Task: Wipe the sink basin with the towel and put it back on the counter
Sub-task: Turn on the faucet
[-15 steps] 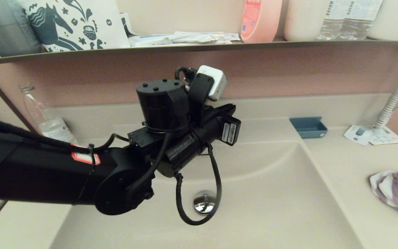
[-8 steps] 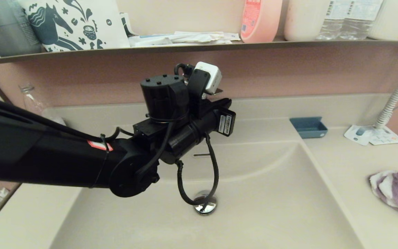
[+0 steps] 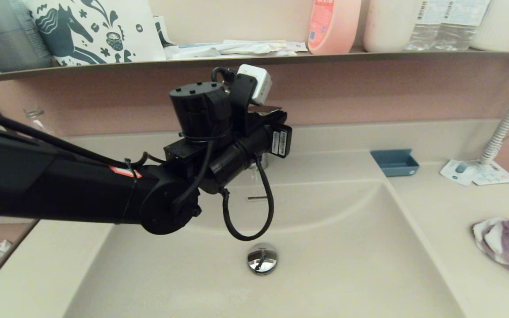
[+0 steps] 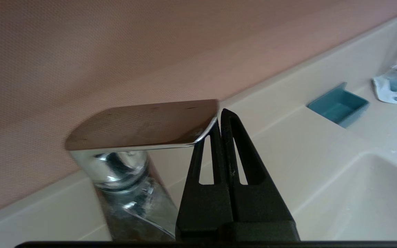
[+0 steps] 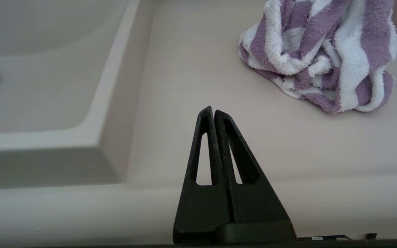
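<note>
The cream sink basin [image 3: 347,265] fills the middle, with its chrome drain plug [image 3: 262,258] and overflow slot [image 3: 256,198]. The purple-and-white striped towel [image 3: 508,243] lies crumpled on the counter [image 3: 449,207] at the right, with nothing holding it. My left gripper [image 4: 219,115] is shut and empty, its tips against the edge of the chrome faucet lever [image 4: 143,125] at the back of the basin. My right gripper [image 5: 212,111] is shut and empty, low over the counter's front part, a short way from the towel [image 5: 319,51]. It is out of the head view.
A small blue tray [image 3: 394,162] and a white leaflet [image 3: 475,172] sit at the back right, beside a ribbed hose [image 3: 508,119]. A dark-edged shelf [image 3: 281,59] with bottles and a bag runs above. A clear bottle [image 3: 55,150] stands back left. My left arm crosses above the basin's left half.
My left arm has risen and drawn back toward the wall, uncovering the drain plug; the faucet lever now shows at its fingertips. The towel has not moved.
</note>
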{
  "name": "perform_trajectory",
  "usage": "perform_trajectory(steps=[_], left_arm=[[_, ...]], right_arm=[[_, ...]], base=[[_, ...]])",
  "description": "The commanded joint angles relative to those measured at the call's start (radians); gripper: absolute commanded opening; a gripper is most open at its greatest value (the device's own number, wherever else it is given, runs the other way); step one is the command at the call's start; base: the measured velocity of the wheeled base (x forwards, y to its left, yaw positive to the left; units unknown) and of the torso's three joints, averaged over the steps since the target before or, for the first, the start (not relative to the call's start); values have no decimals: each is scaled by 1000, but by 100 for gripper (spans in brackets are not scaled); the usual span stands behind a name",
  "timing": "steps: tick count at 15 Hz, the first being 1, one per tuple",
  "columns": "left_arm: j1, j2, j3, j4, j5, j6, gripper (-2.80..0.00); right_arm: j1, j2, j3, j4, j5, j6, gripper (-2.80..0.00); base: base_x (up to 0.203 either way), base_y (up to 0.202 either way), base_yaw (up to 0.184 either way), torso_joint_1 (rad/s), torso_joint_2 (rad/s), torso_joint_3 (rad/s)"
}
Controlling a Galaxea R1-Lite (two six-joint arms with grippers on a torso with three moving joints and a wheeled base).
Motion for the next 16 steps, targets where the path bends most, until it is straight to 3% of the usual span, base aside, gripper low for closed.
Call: perform_trajectory(steps=[1, 16], left_arm=[[3, -7, -2, -6, 2, 1, -280], [2, -34, 17, -5, 3, 1, -280]], right_arm=[[0, 0, 0, 0, 0, 1, -280], [0, 0, 0, 0, 0, 0, -280]], base=[[0, 0, 0, 0, 0, 0], [0, 0, 0, 0, 0, 0]])
